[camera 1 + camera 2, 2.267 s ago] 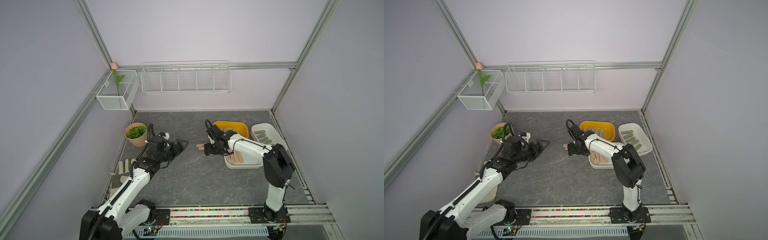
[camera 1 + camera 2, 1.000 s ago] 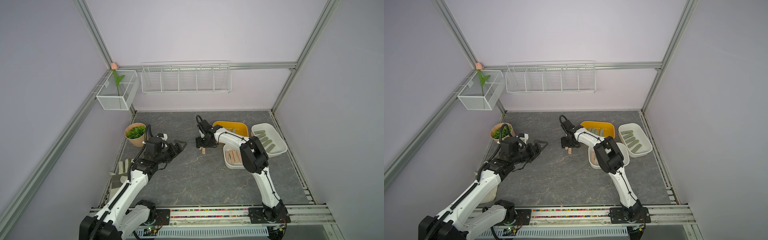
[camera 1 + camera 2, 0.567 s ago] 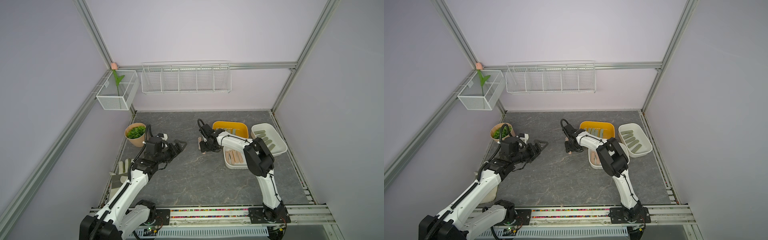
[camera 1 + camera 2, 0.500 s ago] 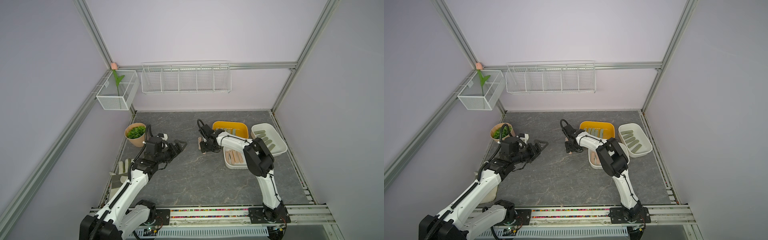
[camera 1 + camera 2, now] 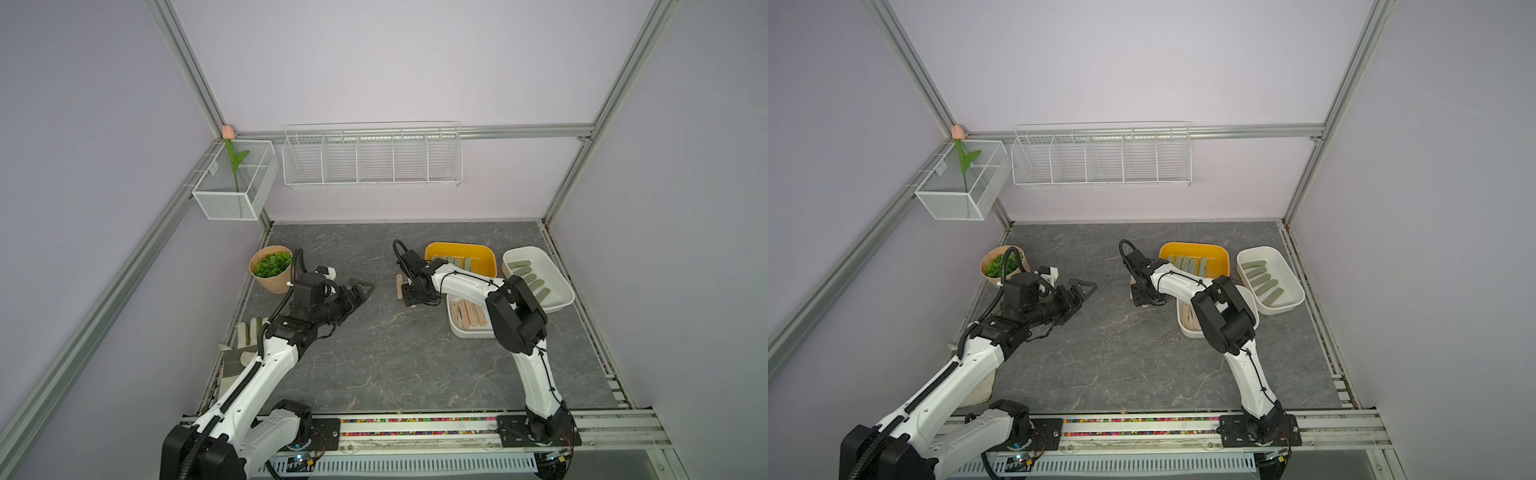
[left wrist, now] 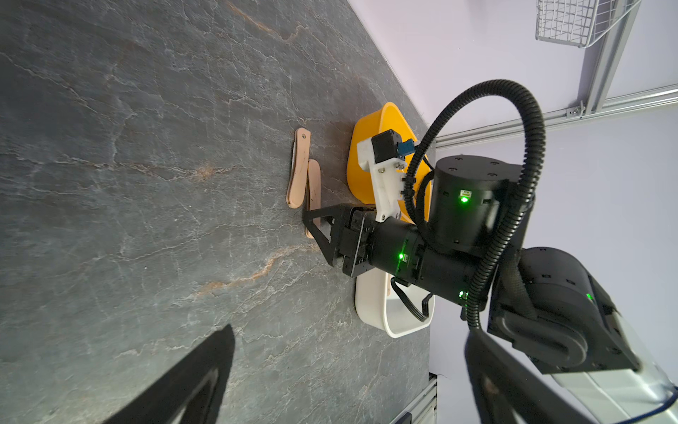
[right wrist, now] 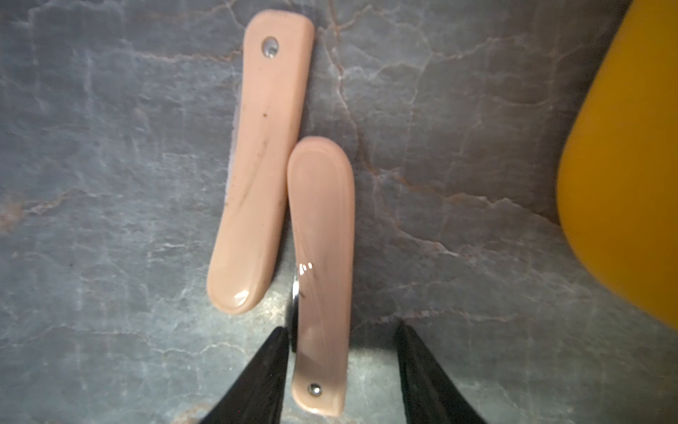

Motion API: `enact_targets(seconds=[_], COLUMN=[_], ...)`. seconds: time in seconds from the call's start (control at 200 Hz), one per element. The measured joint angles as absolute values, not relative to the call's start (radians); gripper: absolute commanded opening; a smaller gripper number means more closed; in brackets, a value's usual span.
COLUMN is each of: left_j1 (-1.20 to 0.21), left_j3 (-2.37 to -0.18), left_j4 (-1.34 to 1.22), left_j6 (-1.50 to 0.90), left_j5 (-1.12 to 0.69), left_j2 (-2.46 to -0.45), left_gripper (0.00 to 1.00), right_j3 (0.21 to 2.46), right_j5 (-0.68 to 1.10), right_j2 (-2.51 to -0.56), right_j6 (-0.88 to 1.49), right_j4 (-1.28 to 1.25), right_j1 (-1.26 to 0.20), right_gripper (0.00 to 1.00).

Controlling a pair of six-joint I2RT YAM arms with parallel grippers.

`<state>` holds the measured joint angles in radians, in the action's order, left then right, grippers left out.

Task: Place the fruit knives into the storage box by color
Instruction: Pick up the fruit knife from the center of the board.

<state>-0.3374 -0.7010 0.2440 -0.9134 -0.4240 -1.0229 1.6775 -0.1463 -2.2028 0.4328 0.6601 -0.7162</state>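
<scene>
Two peach-pink fruit knives lie side by side on the grey table, one further out and one reaching between my right gripper's jaws. One finger touches that knife's edge and the other stands a gap away, so the gripper is open around it. Both top views show this gripper low over the knives, left of the storage boxes. My left gripper hovers open and empty to the left. The yellow box holds mint-teal knives, one white box olive ones, and another white box peach ones.
A paper pot of green plant stands at the table's left edge. A pale work glove lies beside my left arm. Wire baskets hang on the back wall, above the table.
My right gripper has come down over the knives and narrowed its jaws around the nearer one. The left arm has stayed still.
</scene>
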Motion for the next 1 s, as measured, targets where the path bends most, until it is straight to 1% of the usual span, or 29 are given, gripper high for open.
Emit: enact_targets(seconds=[0.305,0.58,1.0], left_j1=[-0.336,-0.336,-0.336], left_j3=[-0.701,-0.701,-0.701], left_j4=[0.244,0.240,0.236], left_j6=[-0.913,-0.913,-0.913], left_j5=[-0.424,-0.424,-0.424], left_j2=[-1.034,-1.037,-1.048], left_gripper=[0.99,0.99,0.99], right_j3=[1.806,1.871,1.971], right_j5=[-0.171,-0.181,-0.196], right_j2=[-2.278,-2.315,-2.374], right_j6=[0.429,0.429,0.429], right_j4=[0.740,0.775,0.805], right_j1=[-0.715,-0.715,-0.713], right_gripper=[0.50,0.50,0.42])
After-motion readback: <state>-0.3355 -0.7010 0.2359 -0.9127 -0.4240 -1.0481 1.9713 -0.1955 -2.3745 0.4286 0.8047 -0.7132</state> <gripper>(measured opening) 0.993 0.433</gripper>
